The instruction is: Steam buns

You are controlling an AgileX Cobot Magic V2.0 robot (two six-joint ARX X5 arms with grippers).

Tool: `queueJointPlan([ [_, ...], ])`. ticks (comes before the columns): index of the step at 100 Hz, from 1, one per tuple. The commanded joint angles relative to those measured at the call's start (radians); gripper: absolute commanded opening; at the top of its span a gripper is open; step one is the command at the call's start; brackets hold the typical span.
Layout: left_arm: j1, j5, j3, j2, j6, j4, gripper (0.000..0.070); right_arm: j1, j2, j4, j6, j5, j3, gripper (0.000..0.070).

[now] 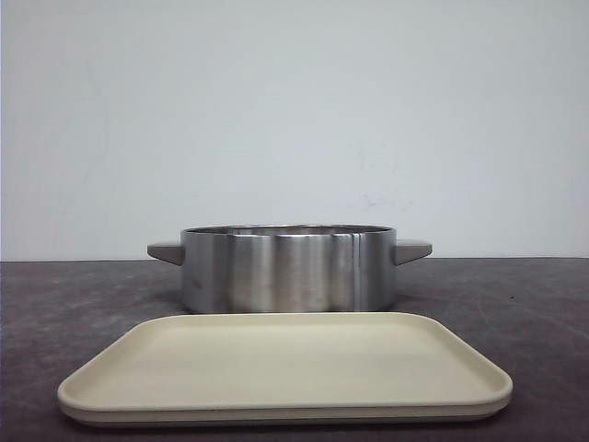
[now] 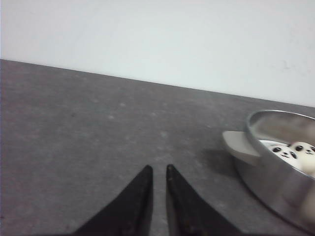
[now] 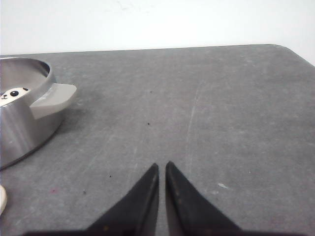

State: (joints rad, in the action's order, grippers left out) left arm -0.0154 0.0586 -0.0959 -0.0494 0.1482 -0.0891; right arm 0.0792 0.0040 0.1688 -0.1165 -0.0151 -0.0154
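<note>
Wrist views are showing buns (image 2: pixel 294 150) sitting inside the steamer pot (image 1: pixel 288 268); both arms' jaws are resting nearly closed, holding nothing.

A steel pot (image 1: pixel 288 269) with grey handles stands on the dark surface (image 1: pixel 543 313), just behind a cream tray (image 1: pixel 285 368).

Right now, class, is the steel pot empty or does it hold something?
Not empty. The steel pot holds panda-faced buns, seen over its rim in both wrist views; their number cannot be told.
</note>
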Motion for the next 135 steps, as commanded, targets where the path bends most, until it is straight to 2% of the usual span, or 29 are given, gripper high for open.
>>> queueJointPlan([
  [1,-0.011,0.002,0.026,0.016,-0.041,0.01,0.0,0.001,0.0,-0.011,-0.006,-0.001,0.003,0.0018],
  [17,-0.025,0.003,0.082,0.047,-0.049,-0.011,0.0,0.001,0.0,-0.011,-0.006,0.0,0.003,0.0017],
  [35,-0.026,0.002,0.082,0.047,-0.125,-0.103,0.0,0.001,0.0,-0.011,-0.006,0.0,0.003,0.0018],
  [45,-0.027,0.001,0.082,0.047,-0.191,-0.101,0.0,0.001,0.0,-0.011,-0.006,-0.001,0.003,0.0018],
  [53,-0.035,0.0,0.082,0.047,-0.212,-0.101,0.0,0.001,0.0,-0.011,-0.006,-0.001,0.003,0.0018],
  [73,-0.072,-0.006,0.082,0.047,-0.165,-0.098,0.0,0.001,0.0,-0.011,-0.006,-0.001,0.003,0.0018],
  [135,-0.072,-0.006,0.082,0.046,-0.164,-0.098,0.0,0.001,0.0,-0.011,-0.006,-0.001,0.003,0.0018],
])
